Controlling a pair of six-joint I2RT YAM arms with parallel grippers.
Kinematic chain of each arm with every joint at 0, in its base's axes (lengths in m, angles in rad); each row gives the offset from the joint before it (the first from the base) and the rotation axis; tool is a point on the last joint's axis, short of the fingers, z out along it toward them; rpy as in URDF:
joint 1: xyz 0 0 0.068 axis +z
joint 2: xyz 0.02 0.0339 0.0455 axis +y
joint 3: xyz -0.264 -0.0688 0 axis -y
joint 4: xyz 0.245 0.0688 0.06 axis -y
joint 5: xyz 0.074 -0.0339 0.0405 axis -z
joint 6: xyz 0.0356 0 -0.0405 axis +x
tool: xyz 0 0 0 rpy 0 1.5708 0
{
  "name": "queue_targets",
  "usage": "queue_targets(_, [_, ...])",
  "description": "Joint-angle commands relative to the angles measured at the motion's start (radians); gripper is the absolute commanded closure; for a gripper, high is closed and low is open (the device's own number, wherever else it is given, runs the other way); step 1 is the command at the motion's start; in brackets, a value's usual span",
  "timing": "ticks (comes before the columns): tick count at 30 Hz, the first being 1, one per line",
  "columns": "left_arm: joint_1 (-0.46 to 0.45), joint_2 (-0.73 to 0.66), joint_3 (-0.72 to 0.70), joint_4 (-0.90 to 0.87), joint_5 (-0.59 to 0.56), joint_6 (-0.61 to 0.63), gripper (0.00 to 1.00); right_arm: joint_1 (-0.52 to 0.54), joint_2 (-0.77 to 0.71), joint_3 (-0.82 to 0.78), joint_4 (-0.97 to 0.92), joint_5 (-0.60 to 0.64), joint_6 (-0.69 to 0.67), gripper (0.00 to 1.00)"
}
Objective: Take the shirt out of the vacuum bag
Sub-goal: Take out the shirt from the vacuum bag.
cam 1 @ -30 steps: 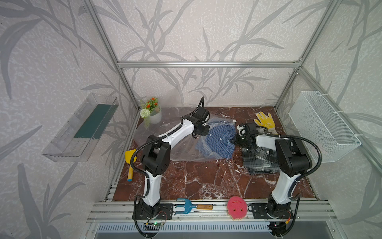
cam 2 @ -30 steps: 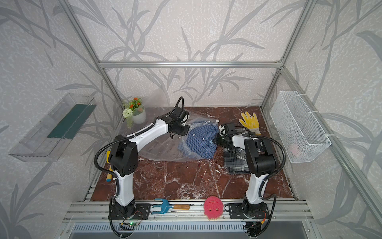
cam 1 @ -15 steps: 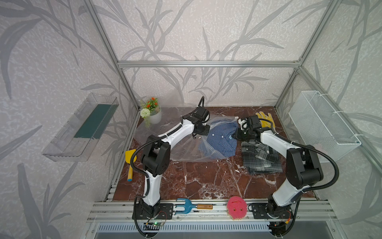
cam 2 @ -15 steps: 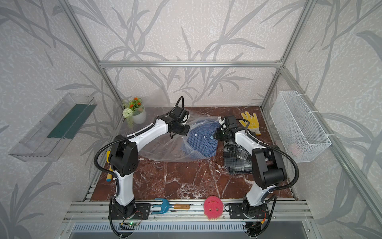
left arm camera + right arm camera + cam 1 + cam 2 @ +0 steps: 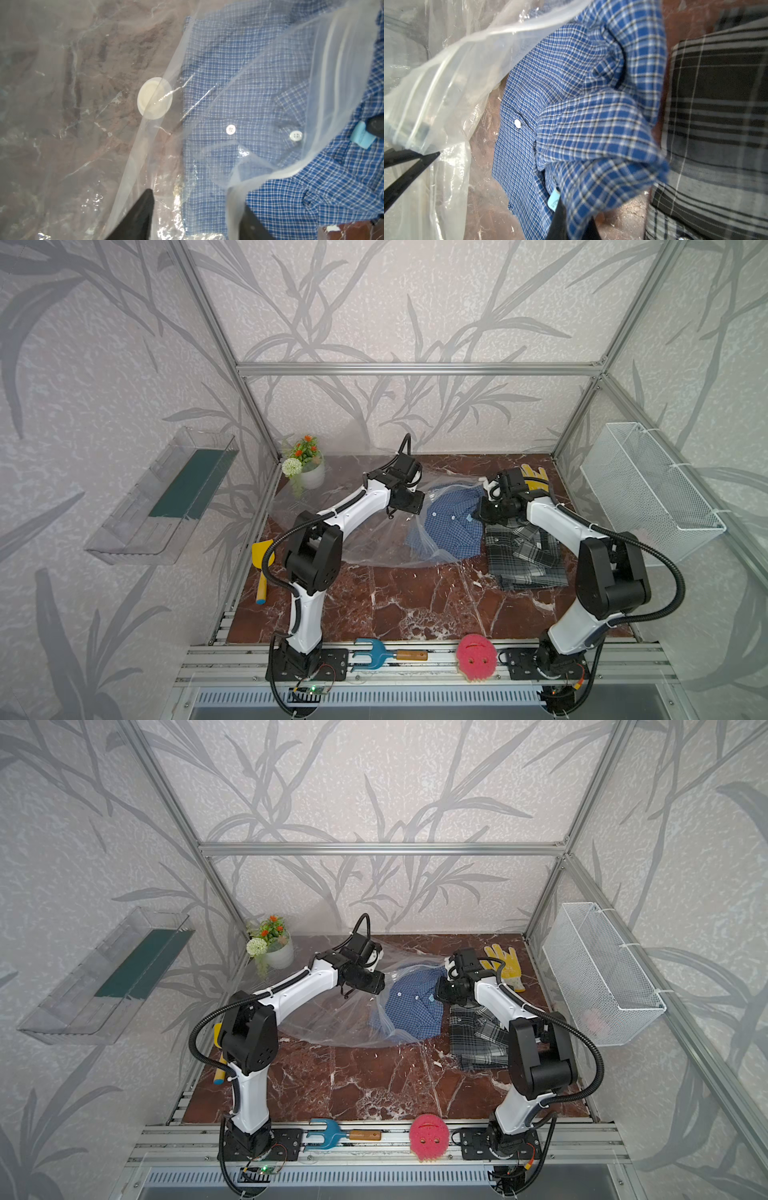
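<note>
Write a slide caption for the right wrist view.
The blue shirt, gripped by the right end effector, lies partly out of the vacuum bag, beside a plaid shirt.

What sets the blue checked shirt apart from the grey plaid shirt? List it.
The blue checked shirt has fine checks; the grey plaid shirt, broad dark bands. The blue one is partly inside the vacuum bag; the grey one lies outside. The right gripper pinches the blue one; nothing holds the grey one. Both rest on the table.
</note>
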Motion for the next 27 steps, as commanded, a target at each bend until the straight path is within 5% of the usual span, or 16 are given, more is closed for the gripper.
queue_targets(1, [0.019, -0.133, 0.047, -0.001, 0.075, 0.005, 0.28, -0.004, 0.042, 0.025, 0.037, -0.019, 0.038, 1.00])
queue_targets(5, [0.089, -0.241, 0.005, 0.067, 0.155, -0.039, 0.23, 0.001, 0.071, 0.023, 0.096, -0.016, 0.089, 1.00])
queue_targets(9, [0.180, -0.273, -0.075, 0.112, 0.075, -0.101, 0.23, 0.011, 0.096, 0.033, 0.135, -0.010, 0.127, 1.00])
queue_targets(18, [0.270, -0.099, -0.145, 0.114, -0.004, -0.246, 0.34, 0.051, 0.139, 0.081, 0.158, 0.006, 0.171, 1.00])
queue_targets(27, [0.294, 0.102, 0.004, 0.057, -0.062, -0.269, 0.42, 0.101, 0.203, 0.090, 0.197, 0.010, 0.244, 1.00])
